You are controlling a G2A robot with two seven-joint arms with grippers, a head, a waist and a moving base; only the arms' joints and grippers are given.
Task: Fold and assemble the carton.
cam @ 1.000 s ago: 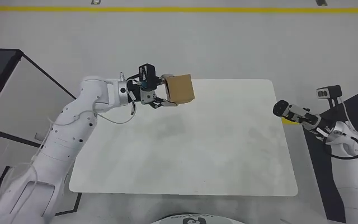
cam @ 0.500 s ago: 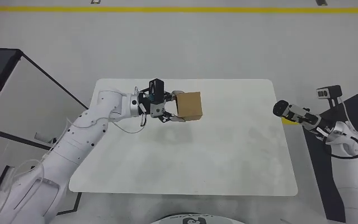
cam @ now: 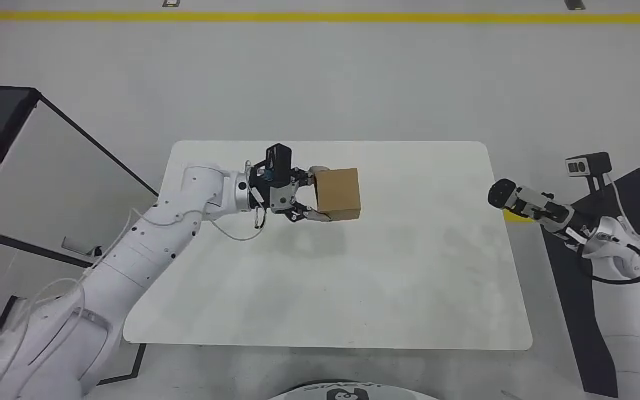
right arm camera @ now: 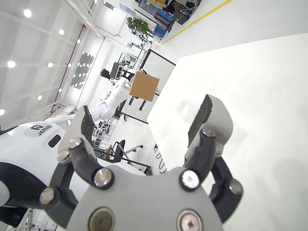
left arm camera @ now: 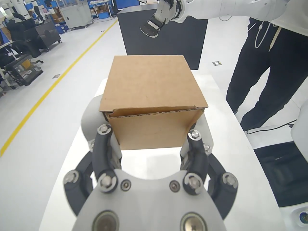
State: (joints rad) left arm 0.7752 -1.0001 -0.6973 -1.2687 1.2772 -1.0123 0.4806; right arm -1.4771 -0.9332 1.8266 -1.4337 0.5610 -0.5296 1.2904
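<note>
The carton [cam: 337,193] is clamped between the fingers [left arm camera: 89,117] of the left gripper [cam: 314,192] over the tabletop [cam: 400,280], presumably for setting down, while the right gripper [right arm camera: 146,115] is held open, well aside.

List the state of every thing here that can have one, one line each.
carton, folded into a closed box, held at one end.
left gripper, shut on the carton, fingers on opposite sides.
right gripper, open and empty.

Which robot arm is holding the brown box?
The left one: the left end effector is shut on the carton, while the right end effector is open and holds nothing.
</note>
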